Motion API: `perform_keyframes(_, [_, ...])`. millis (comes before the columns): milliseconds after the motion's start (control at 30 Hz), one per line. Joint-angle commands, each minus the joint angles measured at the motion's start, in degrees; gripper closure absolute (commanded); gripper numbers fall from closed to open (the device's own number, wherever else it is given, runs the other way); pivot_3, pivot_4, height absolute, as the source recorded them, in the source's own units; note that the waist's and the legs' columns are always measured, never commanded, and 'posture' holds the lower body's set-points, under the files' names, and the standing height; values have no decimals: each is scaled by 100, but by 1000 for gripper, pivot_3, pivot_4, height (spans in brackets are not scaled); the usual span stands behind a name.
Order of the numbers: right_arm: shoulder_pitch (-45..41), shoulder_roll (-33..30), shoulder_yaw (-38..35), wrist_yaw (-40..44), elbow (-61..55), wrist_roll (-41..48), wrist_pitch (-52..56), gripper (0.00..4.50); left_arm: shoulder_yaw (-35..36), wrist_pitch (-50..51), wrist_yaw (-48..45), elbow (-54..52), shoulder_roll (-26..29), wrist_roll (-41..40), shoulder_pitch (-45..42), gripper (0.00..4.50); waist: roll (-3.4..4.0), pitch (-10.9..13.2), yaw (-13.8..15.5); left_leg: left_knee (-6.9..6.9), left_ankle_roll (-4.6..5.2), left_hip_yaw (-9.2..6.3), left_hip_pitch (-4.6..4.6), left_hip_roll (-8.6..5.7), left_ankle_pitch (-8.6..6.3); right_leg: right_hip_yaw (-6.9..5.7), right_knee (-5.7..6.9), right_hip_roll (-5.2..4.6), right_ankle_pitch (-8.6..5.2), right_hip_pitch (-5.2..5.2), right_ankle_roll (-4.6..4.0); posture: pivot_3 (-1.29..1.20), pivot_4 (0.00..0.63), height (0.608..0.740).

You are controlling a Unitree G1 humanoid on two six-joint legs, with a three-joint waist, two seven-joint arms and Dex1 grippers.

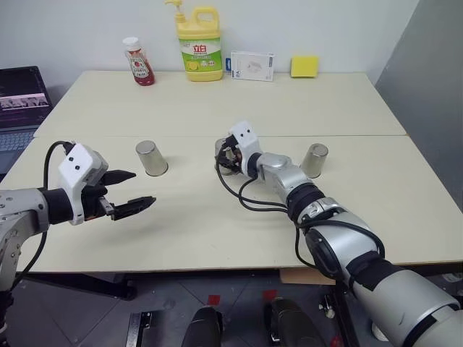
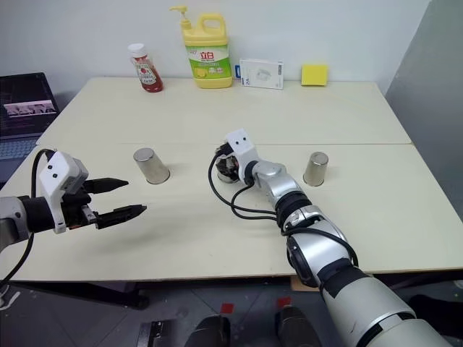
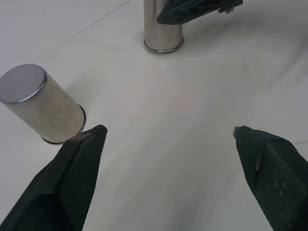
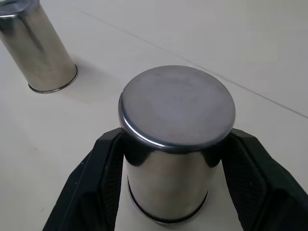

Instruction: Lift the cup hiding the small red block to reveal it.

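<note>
Three steel cups stand upside down in a row on the table. My right gripper (image 4: pixel 177 142) is shut on the middle cup (image 4: pixel 177 103), one black finger (image 4: pixel 103 173) pressed on each side; that cup's rim rests on the table. The left cup (image 1: pixel 151 157) and the right cup (image 1: pixel 315 160) stand untouched. Left of the left cup and nearer the front edge, my left gripper (image 1: pixel 143 187) hovers open with nothing between its fingers. The small red block is hidden.
Along the back wall stand a white-capped sauce bottle (image 1: pixel 139 62), a yellow detergent bottle (image 1: pixel 200 45), a white box (image 1: pixel 252 65) and a yellow sponge (image 1: pixel 304 66). A laptop (image 1: pixel 22 101) sits off the table's left side. A seam (image 1: pixel 181 136) crosses the table (image 1: pixel 217 231).
</note>
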Motion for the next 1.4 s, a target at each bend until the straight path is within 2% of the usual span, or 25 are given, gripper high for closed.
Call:
perform_keyframes(33, [-152, 63, -231, 47, -161, 68, -179, 1910, 120, -51, 43, -101, 67, -31, -101, 0, 0, 0, 0, 0, 0, 0, 0, 0, 0, 0, 0, 0, 0, 0, 0, 0, 150, 740])
perform_keyframes(133, [-155, 40, -349, 131, -375, 112, -186, 1910, 88, -35, 56, -115, 39, -51, -137, 0, 0, 0, 0, 0, 0, 0, 0, 0, 0, 0, 0, 0, 0, 0, 0, 0, 150, 740])
perform_keyframes(233, [-4, -123, -378, 354, -1166, 202, 58, 1910, 76, 26, 69, -166, -10, -129, -181, 0, 3, 2, 2, 0, 0, -1, -2, 0, 0, 0, 0, 0, 0, -1, 0, 0, 150, 740])
perform_keyframes(533, [1434, -932, -108, 225, -3818, -45, 1912, 1910, -199, 76, 78, -177, -88, -243, -464, 0, -2, -1, 48, 1, 0, -7, -3, -11, 0, -5, -1, -12, 0, 6, 0, 0, 150, 740])
perform_keyframes(733, [1773, -1077, -39, 2, -4052, -150, 2300, 1910, -447, 30, 47, -63, -96, -219, -649, 0, -1, 0, -66, 1, 0, 0, 2, -1, 0, 2, 5, 0, 0, 0, 0, 0, 150, 740])
perform_keyframes(800, [1759, -1071, -48, -30, -3999, -137, 2367, 1207, -501, 15, 53, -42, -111, -210, -700, 0, -1, 0, -78, 0, 0, -2, 3, 5, 0, -1, 7, 6, 1, 0, -2, 0, 150, 740])
perform_keyframes(933, [1715, -1012, -220, -104, -4086, 9, 2371, 193, -553, 2, 54, -10, -134, -197, -746, 0, -1, 0, -90, 1, 0, -2, 2, 5, 0, 1, 6, 8, 2, 1, -3, 0, 150, 740])
perform_keyframes(967, [1705, -986, -305, -151, -4154, 79, 2369, 68, -558, 4, 60, -6, -139, -197, -749, 0, -1, 0, -90, 1, 0, -1, 2, 4, 0, 2, 5, 7, 2, 1, -3, 0, 150, 740])
perform_keyframes(1200, [1889, -1107, -752, -316, -5831, 500, 2191, 68, -463, 0, 236, -41, -190, -121, -650, 0, 1, 0, -83, 1, 0, -4, -4, 1, 0, 0, 3, 2, 2, -1, -3, 0, 150, 740])
perform_keyframes(1333, [2525, -1669, -686, 410, -7348, 1037, 2779, 68, -316, -132, 428, 13, -104, 128, -506, 0, 0, 0, -31, 0, 0, -5, -3, 1, 0, -2, 2, 0, 2, 2, -3, 0, 150, 740])
perform_keyframes(1400, [2977, -2200, -594, 960, -8143, 1451, 3271, 68, -197, -173, 358, 70, -3, 162, -397, 0, 0, 0, 11, 0, 1, -5, -3, 1, -1, -2, -1, -1, 2, 2, -3, 0, 150, 740])
